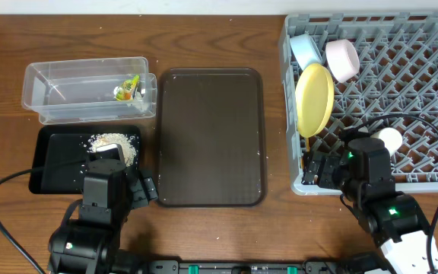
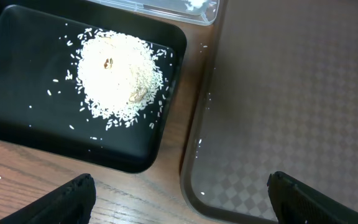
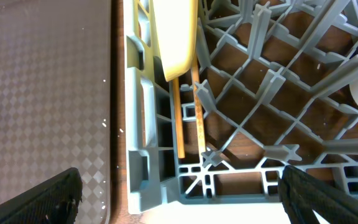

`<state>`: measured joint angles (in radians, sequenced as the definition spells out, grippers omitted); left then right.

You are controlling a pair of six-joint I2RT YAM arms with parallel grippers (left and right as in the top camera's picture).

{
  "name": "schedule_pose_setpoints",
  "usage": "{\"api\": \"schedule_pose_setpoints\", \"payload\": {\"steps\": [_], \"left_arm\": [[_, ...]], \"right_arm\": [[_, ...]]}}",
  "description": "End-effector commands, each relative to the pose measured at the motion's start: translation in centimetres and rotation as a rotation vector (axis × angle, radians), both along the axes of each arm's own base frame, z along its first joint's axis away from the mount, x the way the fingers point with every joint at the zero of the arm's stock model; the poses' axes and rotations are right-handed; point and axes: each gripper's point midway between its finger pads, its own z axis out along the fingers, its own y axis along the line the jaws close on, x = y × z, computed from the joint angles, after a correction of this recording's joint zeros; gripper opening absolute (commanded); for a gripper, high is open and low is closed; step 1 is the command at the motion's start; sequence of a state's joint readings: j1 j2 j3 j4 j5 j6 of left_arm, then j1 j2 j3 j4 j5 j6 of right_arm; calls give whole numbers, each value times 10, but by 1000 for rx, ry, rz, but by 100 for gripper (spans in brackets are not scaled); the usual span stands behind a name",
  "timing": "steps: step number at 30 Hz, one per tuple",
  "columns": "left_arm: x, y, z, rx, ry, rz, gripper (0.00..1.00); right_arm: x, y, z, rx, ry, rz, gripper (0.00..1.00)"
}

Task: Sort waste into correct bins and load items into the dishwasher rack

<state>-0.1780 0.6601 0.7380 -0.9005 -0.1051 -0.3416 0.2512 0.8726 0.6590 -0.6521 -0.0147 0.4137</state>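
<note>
Left gripper (image 2: 185,200) hangs over the near left side of the worktop with its fingers spread wide, holding nothing. Below it the rice crumbs (image 2: 117,74) sit in a heap in the black tray (image 2: 17,62), and the snack wrapper (image 1: 130,88) lies in the clear tub (image 1: 52,76) by the far left edge, so I think each kind of waste has its own bin. The right gripper (image 3: 179,194) is spread wide too, with nothing in it, above the rack (image 1: 409,84) by the right edge. The yellow plate (image 1: 314,99) stands on its rim between pegs, likely so water can reach both sides. The chopsticks (image 3: 179,124) lie flat under it. The blue bowl (image 1: 306,49), pink bowl (image 1: 342,59) and cup (image 1: 390,139) are in the rack too. The brown tray (image 1: 211,137) is bare.
</note>
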Motion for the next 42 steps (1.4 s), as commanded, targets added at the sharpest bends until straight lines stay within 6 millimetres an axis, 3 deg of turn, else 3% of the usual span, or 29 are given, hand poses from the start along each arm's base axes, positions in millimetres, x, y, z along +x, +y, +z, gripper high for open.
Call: {"api": "schedule_pose_setpoints", "payload": {"steps": [1,22,30,36,42], "left_arm": [[0,3,-1,7,-1,18,92],[0,3,-1,7,-1,18,94],[0,3,-1,7,-1,18,95],[0,3,-1,7,-1,18,95],[0,3,-1,7,-1,18,95]], "right_arm": [[0,-1,-3,-4,6,-12,99],[0,-6,-4,-27,5,-16,99],[8,-16,20,-156,-154,110,99],[5,-29,36,-149,-302,57,99],[-1,-38,37,-135,-475,8,99]]}}
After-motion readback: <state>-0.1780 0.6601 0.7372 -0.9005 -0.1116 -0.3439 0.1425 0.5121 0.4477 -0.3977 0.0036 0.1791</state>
